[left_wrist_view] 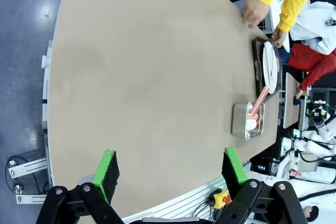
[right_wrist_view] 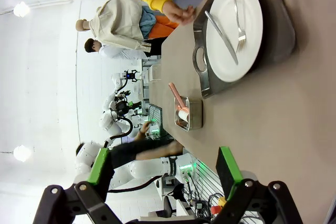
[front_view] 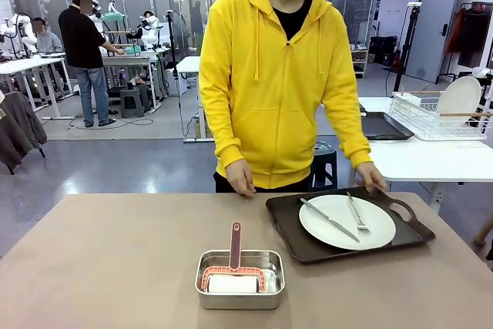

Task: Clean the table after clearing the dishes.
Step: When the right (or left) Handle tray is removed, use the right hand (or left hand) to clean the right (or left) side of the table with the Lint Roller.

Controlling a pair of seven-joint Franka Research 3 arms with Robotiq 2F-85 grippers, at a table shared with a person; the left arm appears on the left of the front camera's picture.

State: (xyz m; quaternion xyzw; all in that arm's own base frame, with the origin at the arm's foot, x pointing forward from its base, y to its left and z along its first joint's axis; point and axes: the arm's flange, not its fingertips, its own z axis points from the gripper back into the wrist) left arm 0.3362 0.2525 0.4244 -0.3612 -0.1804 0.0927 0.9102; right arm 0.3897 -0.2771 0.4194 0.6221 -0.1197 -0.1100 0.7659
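Left end effector and right end effector hung released over the counter's near edge. A plate with cutlery lay on a tray right of centre, with a person's hand on its far rim. Clearing seemed unfinished, so wiping with the pink-handled tool in the pan should wait.

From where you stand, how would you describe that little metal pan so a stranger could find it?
Start at the big brown table. Near its edge on the robot's side, left of the dark tray, sits a small rectangular steel pan. It is the only shiny metal container there, with a pink-handled tool lying inside it.
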